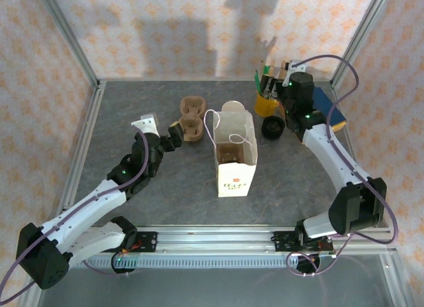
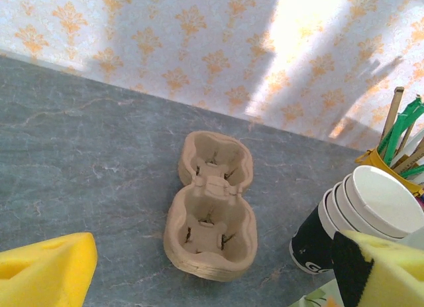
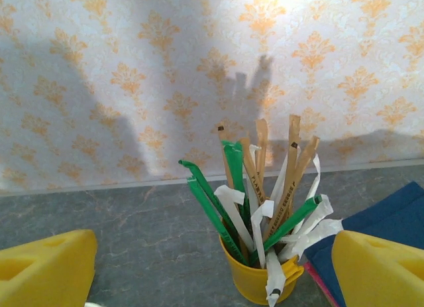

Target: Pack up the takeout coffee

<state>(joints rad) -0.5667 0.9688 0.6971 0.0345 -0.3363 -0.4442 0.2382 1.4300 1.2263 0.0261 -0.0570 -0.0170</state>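
The takeout coffee (image 1: 273, 128), a small cup with a round black lid, stands on the table right of the white paper bag (image 1: 236, 168). The bag is upright and open, with a brown carrier (image 1: 232, 152) inside. My right gripper (image 1: 284, 108) hovers just behind the coffee, open and empty. In the right wrist view its yellow pads (image 3: 43, 270) stand wide apart on either side of the yellow cup of sticks and straws (image 3: 262, 284). My left gripper (image 1: 175, 136) is open too, facing a stack of brown cup carriers (image 2: 211, 221), which lies on the table ahead of its pads (image 2: 46, 270).
A lidless stack of white cups with a dark band (image 2: 358, 217) leans behind the bag. Blue napkins (image 1: 329, 107) lie at the far right. The carriers (image 1: 192, 119) sit left of the bag. The cage's posts and patterned walls close in the table.
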